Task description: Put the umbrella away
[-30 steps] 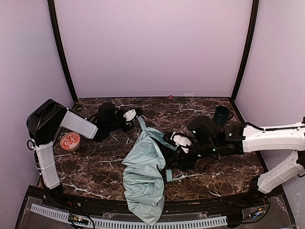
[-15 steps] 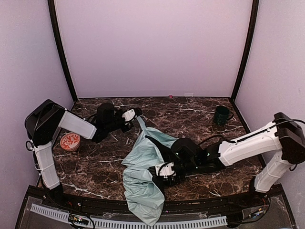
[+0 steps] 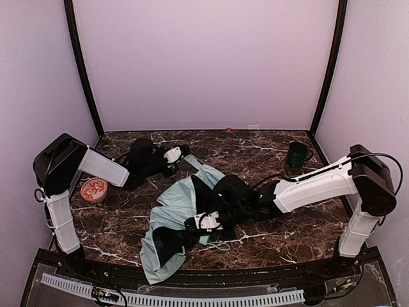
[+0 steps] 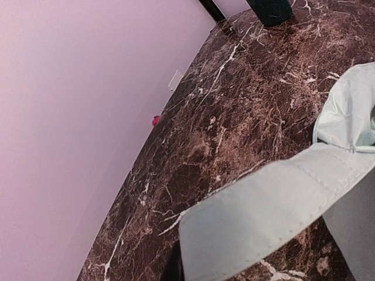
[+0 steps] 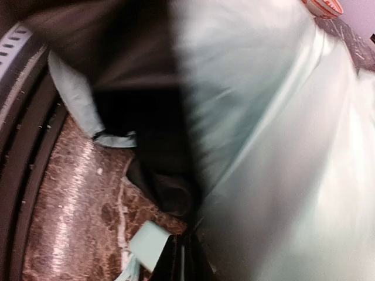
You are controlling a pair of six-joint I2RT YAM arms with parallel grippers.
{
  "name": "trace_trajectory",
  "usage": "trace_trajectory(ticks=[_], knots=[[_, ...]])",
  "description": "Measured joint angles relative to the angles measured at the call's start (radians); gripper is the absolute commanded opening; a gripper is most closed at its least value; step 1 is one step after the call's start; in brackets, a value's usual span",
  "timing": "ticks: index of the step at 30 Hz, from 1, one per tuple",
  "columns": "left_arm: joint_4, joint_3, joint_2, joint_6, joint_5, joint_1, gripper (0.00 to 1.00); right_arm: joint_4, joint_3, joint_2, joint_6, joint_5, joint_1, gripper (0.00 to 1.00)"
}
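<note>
Far left on the counter [image 3: 275,233], around 9 o'clock in the overhead view, a little orange-patterned bowl [image 3: 94,189] sits tucked next to the left arm. Moving right, the left end effector [image 3: 182,157] is up near 11 o'clock, clenched on a narrow corner of the umbrella [image 3: 174,206]. Its own wrist view shows a stitched mint band running across the lower right, too close to see the fingers.

From that pinched corner the umbrella trails off toward the end effector's 5 o'clock. So the bulk of it lies mid-counter and runs down to the near edge at about 6 to 7 o'clock. It's a crumpled heap, pale mint outside with black lining flopped open in a few spots, and its lowest fold reaches the black near rim.

The right end effector [image 3: 195,224] comes in from 3 o'clock and is buried in the heap's right side, with mint fabric at its 9 to 12 o'clock and black lining right against it. It's nearly shut, though the overhead view hides the fingertips and the wrist view is one big blur of mint and black.

Way over at 2 o'clock a dark green mug [image 3: 296,154] stands upright, well apart from the umbrella.
</note>
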Motion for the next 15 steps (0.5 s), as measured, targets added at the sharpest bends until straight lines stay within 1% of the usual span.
trace_trajectory(ticks=[6, 9, 12, 15], knots=[[-0.002, -0.037, -0.019, 0.01, 0.002, 0.004, 0.0, -0.184, 0.068, -0.045, 0.093, -0.206, -0.013, 0.0], [-0.002, -0.063, -0.032, 0.014, 0.004, 0.004, 0.01, -0.236, 0.083, -0.097, 0.151, -0.32, -0.029, 0.0], [-0.003, -0.079, -0.034, 0.018, 0.006, 0.004, 0.05, -0.254, 0.095, -0.133, 0.203, -0.416, -0.052, 0.0], [-0.014, -0.084, -0.034, 0.023, 0.006, 0.004, 0.09, -0.253, 0.097, -0.142, 0.251, -0.434, -0.074, 0.11]])
